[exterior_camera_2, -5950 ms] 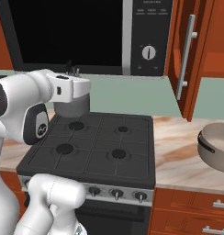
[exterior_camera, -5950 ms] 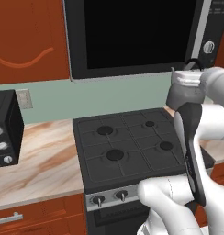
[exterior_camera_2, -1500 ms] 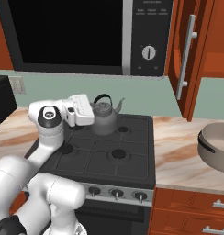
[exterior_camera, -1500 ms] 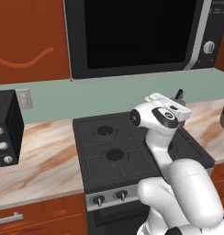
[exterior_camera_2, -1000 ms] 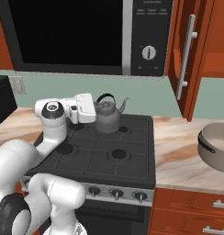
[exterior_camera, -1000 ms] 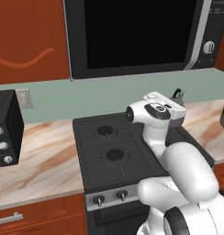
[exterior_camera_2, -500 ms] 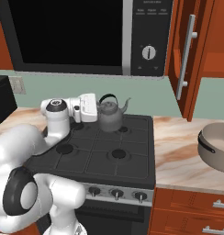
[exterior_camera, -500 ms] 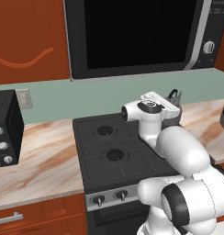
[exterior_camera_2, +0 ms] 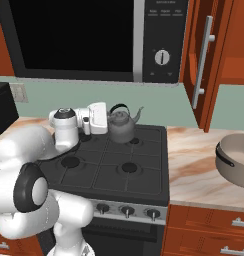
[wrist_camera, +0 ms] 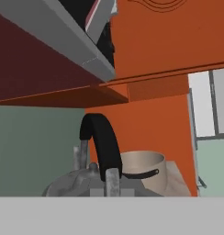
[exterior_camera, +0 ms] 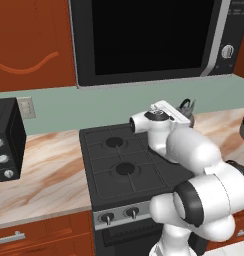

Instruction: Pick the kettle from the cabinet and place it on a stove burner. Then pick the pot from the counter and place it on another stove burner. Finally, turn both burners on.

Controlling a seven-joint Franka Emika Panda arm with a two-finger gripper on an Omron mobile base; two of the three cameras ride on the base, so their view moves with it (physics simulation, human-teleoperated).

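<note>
Sitting over the far right burner [exterior_camera_2: 134, 141] of the black cooktop [exterior_camera_2: 114, 165], the kettle [exterior_camera_2: 122, 126] is upright, its slim spout aimed right toward the cabinet [exterior_camera_2: 217, 60] and its thin black arched handle [exterior_camera_2: 119, 107] rising above the lid; whether its base actually rests on the grate cannot be told. The end effector [exterior_camera_2: 107, 119] reaches in from the left at handle height, its fingers drawn together on the kettle's handle, and in the hand view that black handle [wrist_camera: 102, 144] arches up right in front of the camera with the grey lid [wrist_camera: 81, 181] below it. In the left base view the handle, spout and part of the body of the kettle [exterior_camera: 187, 105] show past the white wrist, with the end effector [exterior_camera: 178, 113] just beside them. The other three burners lie bare under their grates, the near left one [exterior_camera_2: 70, 162] closest to the arm's elbow, and small knobs [exterior_camera_2: 127, 211] line the silver front panel. To the right, on the marble-patterned surface [exterior_camera_2: 194, 165], the pot [exterior_camera_2: 236, 159] stands well apart from the kettle, its pale inside open upward and a dark side handle facing the stove; it also shows behind the kettle in the hand view [wrist_camera: 143, 172]. The cabinet's door [exterior_camera_2: 203, 62] stands open above the surface, its long silver bar handle [exterior_camera_2: 201, 62] vertical. A black microwave [exterior_camera_2: 89, 37] hangs over the stove, and a dark toaster oven [exterior_camera: 6, 140] stands on the surface at far left.
</note>
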